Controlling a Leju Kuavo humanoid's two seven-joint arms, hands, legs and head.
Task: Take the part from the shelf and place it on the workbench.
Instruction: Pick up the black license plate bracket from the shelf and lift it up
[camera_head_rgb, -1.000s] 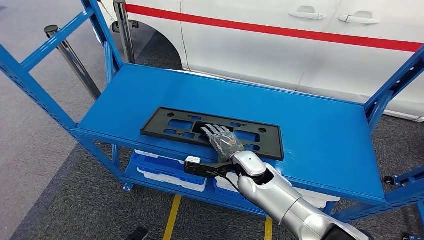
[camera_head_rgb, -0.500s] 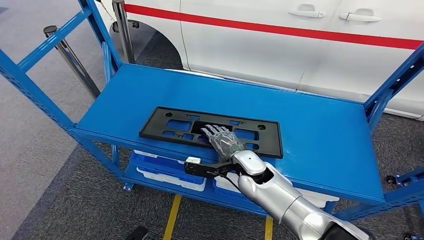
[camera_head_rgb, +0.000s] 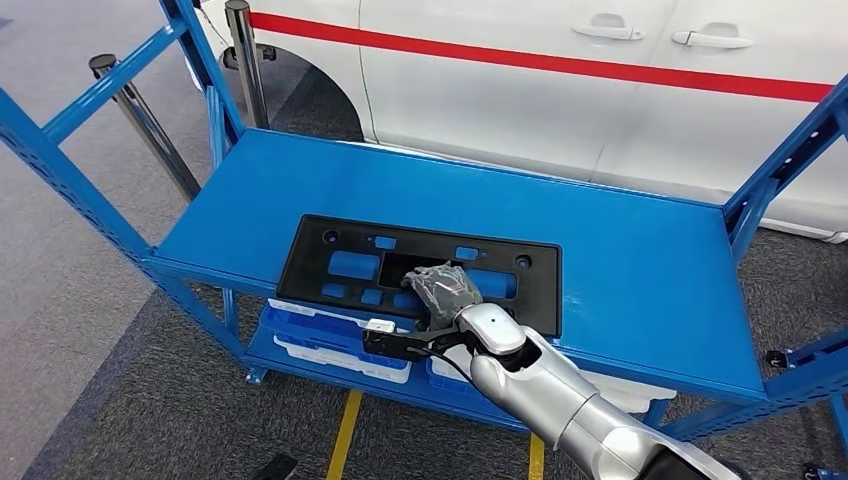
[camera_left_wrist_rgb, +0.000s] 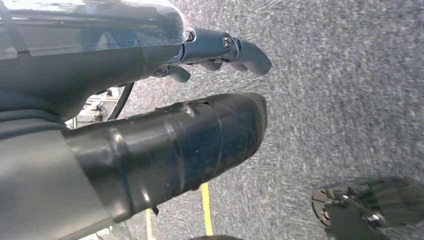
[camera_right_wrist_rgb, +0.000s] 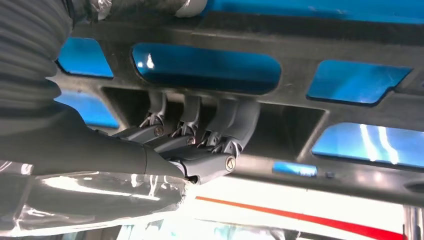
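Observation:
The part is a flat black plastic frame (camera_head_rgb: 340, 265) with several cut-outs, on the blue shelf's top board (camera_head_rgb: 640, 260). It is tilted up toward me, and its near edge reaches the board's front lip. My right hand (camera_head_rgb: 445, 288) grips it at the middle. In the right wrist view the fingers (camera_right_wrist_rgb: 227, 125) hook through the central opening of the frame (camera_right_wrist_rgb: 300, 45). My left hand (camera_left_wrist_rgb: 200, 125) hangs over grey carpet, holding nothing, with its fingers apart.
A white car (camera_head_rgb: 560, 100) with a red stripe stands just behind the shelf. Blue uprights (camera_head_rgb: 60, 170) flank the board at both ends. White and blue bins (camera_head_rgb: 320, 345) sit on the lower level. Two metal posts (camera_head_rgb: 140, 110) stand at the far left.
My right hand's fingers have curled into the frame's central opening. The frame has tipped up from lying flat and slid a little toward the front edge.

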